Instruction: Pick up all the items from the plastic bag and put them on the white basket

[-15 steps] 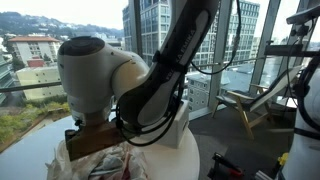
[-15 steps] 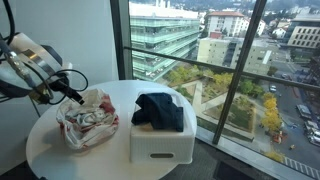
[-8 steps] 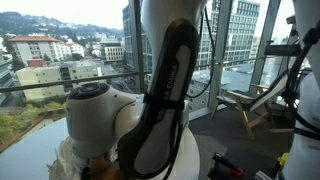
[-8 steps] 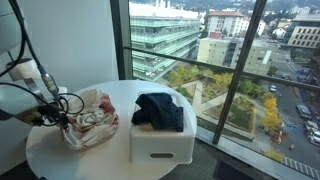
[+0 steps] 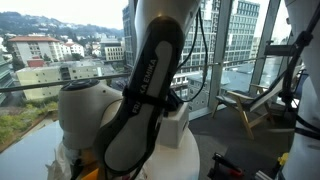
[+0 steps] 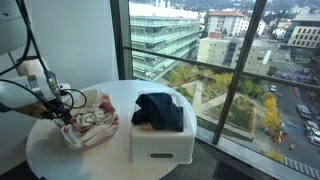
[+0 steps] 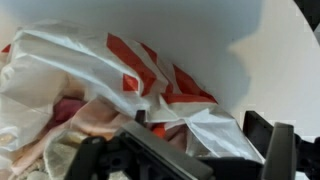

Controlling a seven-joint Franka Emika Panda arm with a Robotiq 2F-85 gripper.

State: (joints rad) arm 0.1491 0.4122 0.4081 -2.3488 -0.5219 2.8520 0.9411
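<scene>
A white plastic bag with red stripes (image 6: 90, 118) lies on the round white table (image 6: 110, 165), with pink and beige cloth items (image 7: 72, 115) showing inside it. The white basket (image 6: 160, 143) stands beside the bag and holds a dark blue garment (image 6: 160, 110). My gripper (image 6: 63, 113) is low at the bag's side away from the basket. In the wrist view the gripper (image 7: 200, 150) is open, with its dark fingers (image 7: 268, 140) apart and the bag's crumpled plastic (image 7: 190, 110) lying between them. In the exterior view blocked by the arm, only the bag's edge (image 5: 68, 160) and a corner of the basket (image 5: 178, 122) show.
Floor-to-ceiling windows (image 6: 200, 60) run close behind the table. The table's edge (image 6: 40, 160) is near the bag. My arm (image 5: 120, 110) fills much of an exterior view. A chair (image 5: 245, 105) stands on the floor further off.
The gripper has come down from above the bag's rim to the bag's side away from the basket. The bag, the basket and the garment have not moved.
</scene>
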